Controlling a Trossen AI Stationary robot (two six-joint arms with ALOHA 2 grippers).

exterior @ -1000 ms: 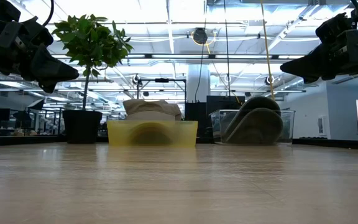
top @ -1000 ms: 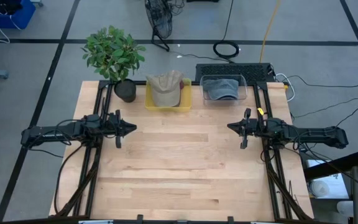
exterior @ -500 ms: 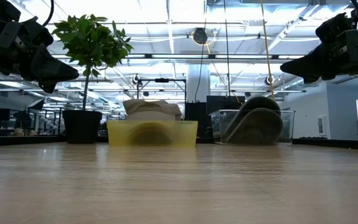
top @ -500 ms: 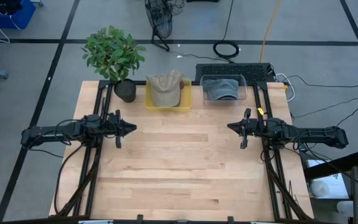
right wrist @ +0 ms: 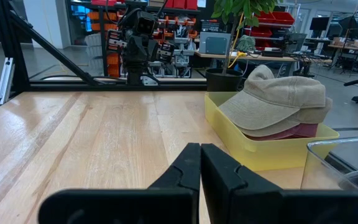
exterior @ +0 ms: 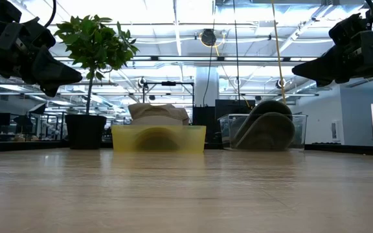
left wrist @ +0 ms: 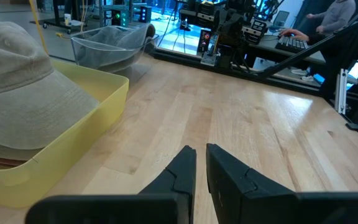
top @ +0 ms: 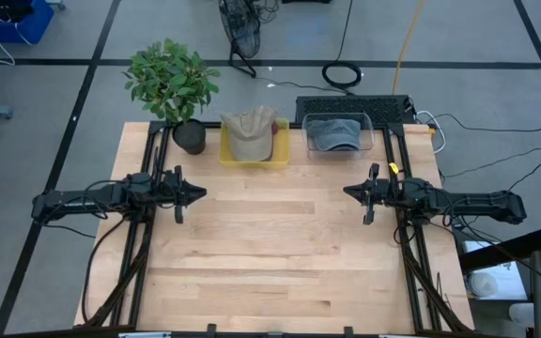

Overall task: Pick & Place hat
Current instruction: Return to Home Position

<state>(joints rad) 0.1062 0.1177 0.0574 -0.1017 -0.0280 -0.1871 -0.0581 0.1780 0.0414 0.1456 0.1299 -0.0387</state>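
Note:
A tan cap (top: 250, 132) lies on top of other caps in a yellow bin (top: 253, 158) at the table's far edge; it also shows in the left wrist view (left wrist: 17, 93) and right wrist view (right wrist: 278, 99). A grey cap (top: 334, 136) rests in a clear bin (top: 338, 131) to the yellow bin's right. My left gripper (top: 202, 193) hovers shut above the table's left side, pointing right. My right gripper (top: 347, 192) hovers shut above the right side, pointing left. Both are well short of the bins.
A potted plant (top: 172, 84) stands at the far left corner beside the yellow bin. Bare wood (top: 270, 253) stretches between the two arms and toward the near edge. A person sits at a desk (left wrist: 328, 25) beyond the table.

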